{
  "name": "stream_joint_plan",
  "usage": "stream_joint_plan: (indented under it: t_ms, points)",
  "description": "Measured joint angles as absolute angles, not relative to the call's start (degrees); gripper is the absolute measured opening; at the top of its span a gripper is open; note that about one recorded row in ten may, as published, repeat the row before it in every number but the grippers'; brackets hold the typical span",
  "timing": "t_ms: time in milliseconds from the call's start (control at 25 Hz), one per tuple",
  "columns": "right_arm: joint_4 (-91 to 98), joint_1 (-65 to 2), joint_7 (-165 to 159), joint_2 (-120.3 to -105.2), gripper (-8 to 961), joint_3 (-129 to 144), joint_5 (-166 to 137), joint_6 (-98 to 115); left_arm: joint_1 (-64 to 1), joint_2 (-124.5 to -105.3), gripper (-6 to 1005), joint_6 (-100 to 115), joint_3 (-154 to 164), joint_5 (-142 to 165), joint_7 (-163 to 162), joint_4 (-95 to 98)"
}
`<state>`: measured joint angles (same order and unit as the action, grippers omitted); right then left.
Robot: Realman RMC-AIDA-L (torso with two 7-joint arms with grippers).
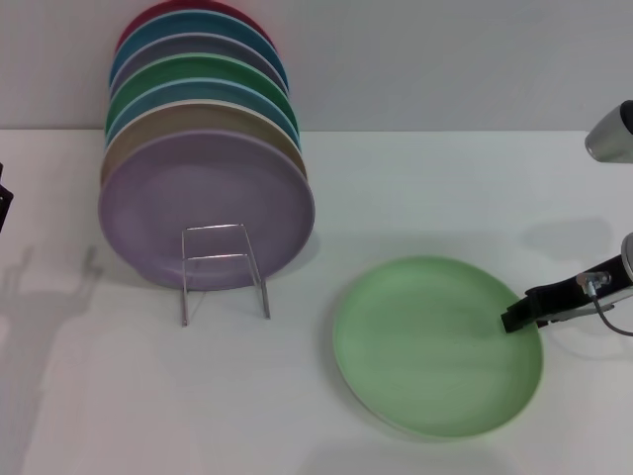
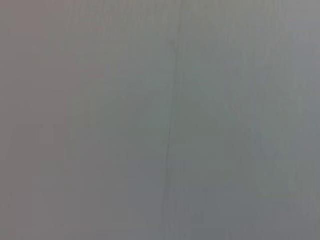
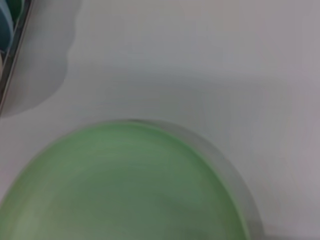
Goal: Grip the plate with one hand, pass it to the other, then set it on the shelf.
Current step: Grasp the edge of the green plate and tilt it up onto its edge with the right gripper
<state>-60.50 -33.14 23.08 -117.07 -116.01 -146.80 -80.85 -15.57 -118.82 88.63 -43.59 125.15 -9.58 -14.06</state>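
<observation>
Head view: at the far left edge, a small dark part of the left arm [image 1: 4, 203] is being shown beside the white table [image 1: 89, 396]; its gripper is not being shown. Right of it, the shelf [image 1: 224, 269] is being seen standing upright on the table, its bare silver wire loops at the near end. Behind those loops a row of plates is being held on edge, with a lilac plate [image 1: 206, 210] at the front and tan, blue, darker green and red rims stacked behind it. Further right, well apart from the shelf, the plate [image 1: 435, 346] is being seen lying flat on the table, near the front edge. At the plate's right rim, the right gripper [image 1: 522, 314] is being seen reaching in from the right, its dark fingertip touching or just over the rim; whether its claw is apart or together cannot be told. In the right wrist view, the plate [image 3: 125, 185] is being shown close below the camera.
</observation>
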Motion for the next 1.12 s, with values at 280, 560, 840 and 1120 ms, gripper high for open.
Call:
stream_joint_plan:
  t_ms: [280, 560, 840, 1120]
  points:
    - [-60.46, -32.95, 23.07, -117.17, 274, -116.02, -147.44, -80.96, -15.31, -118.82, 802, 89.24, -43.59, 125.16, -9.58, -14.06]
    - [-60.29, -33.07, 23.23, -117.21, 278, -115.82, -147.45, -80.95, -15.22, -118.82, 802, 89.29, -43.59, 125.15, -9.58, -14.06]
    - [-60.28, -33.23, 23.56, -117.24, 211, -115.42, -147.52, -80.96, -15.1, -118.82, 802, 89.3, -43.59, 125.14, -9.58, -14.06]
    - [-60.95, -33.26, 24.4, -117.22, 94, -115.4, -147.52, -81.1, -15.13, -118.82, 802, 89.33, -43.59, 124.93, -9.58, -14.06]
